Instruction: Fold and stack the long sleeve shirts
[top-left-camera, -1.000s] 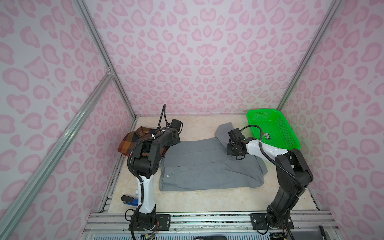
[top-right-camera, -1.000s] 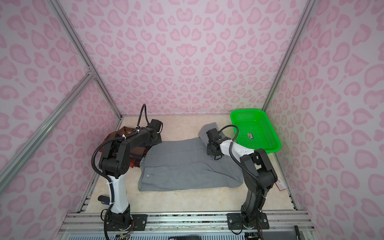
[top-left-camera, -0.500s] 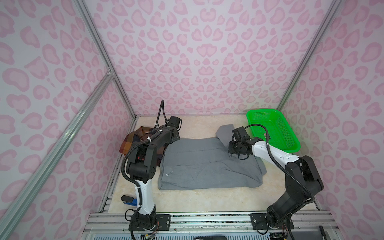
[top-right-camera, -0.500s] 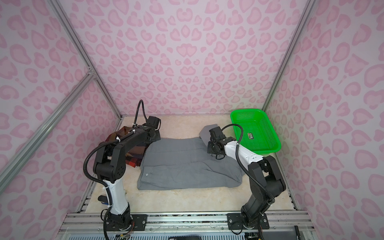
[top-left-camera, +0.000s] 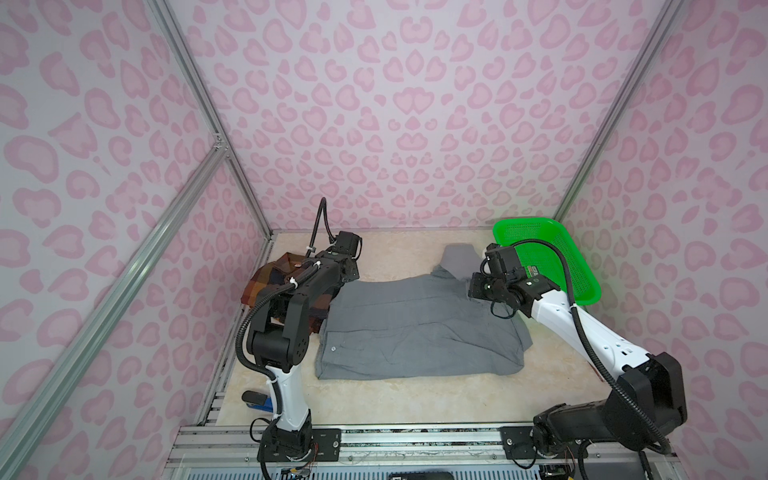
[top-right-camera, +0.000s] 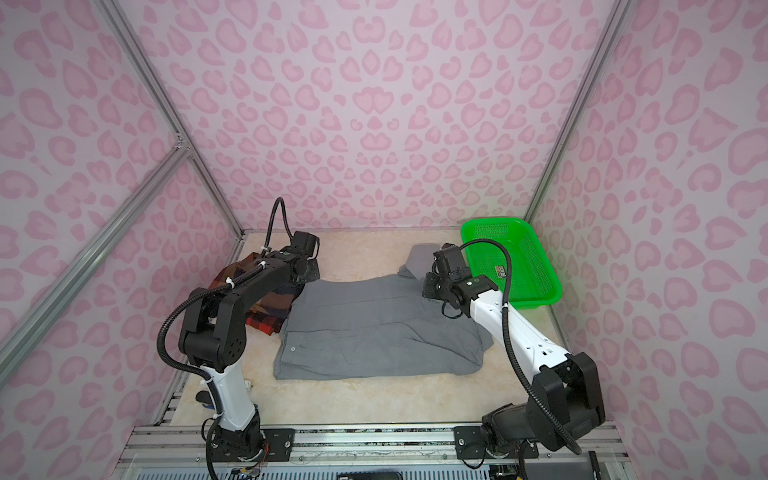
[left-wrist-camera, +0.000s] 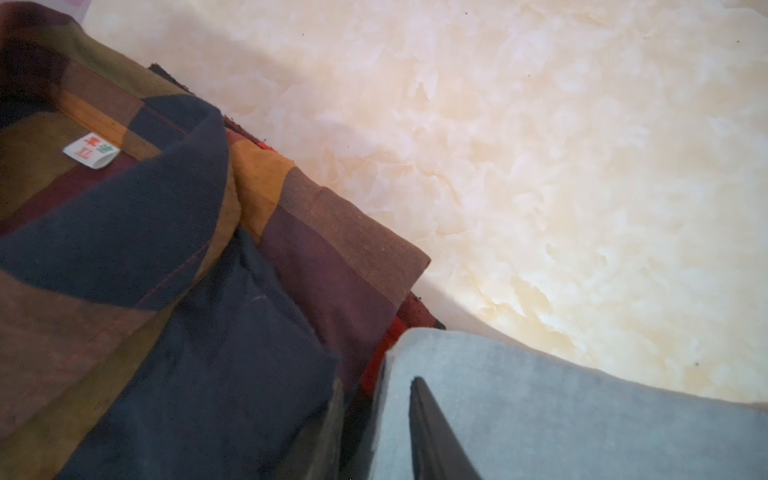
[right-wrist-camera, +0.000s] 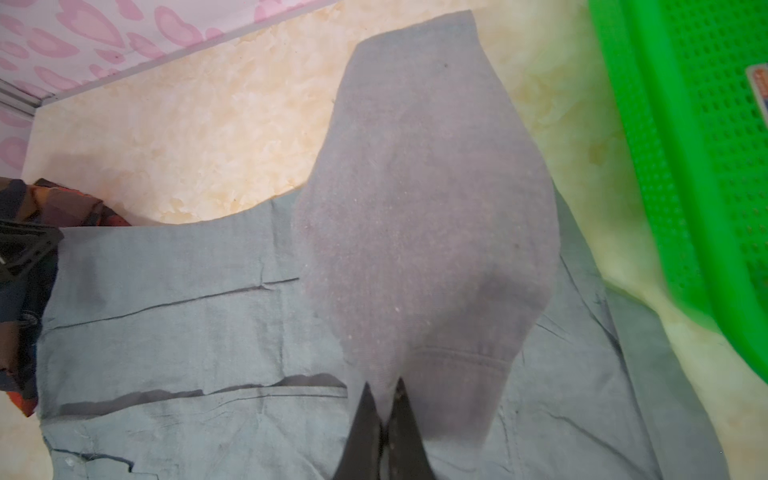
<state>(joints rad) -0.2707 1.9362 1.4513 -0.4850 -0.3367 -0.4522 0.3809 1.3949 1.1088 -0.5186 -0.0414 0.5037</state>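
A pale marbled bench (top-left-camera: 415, 399) sits inside a booth of pink heart-patterned walls (top-left-camera: 395, 104) on aluminium framing (top-left-camera: 199, 104). The gray shirt (top-left-camera: 415, 328) lies spread flat mid-bench. Left of the gray shirt, touching its edge, the plaid shirt (top-left-camera: 266, 278) lies bunched, much of it hidden behind the left arm. Right of the gray shirt stands a green basket (top-left-camera: 582, 266). The right end effector (right-wrist-camera: 384, 388) is closed, pinching a raised fold of sleeve at the gray shirt's far right corner. The left end effector (top-left-camera: 350, 272) is at its far left corner. Only one finger (left-wrist-camera: 432, 436) shows over gray cloth, and the jaws are parted, not gripping.
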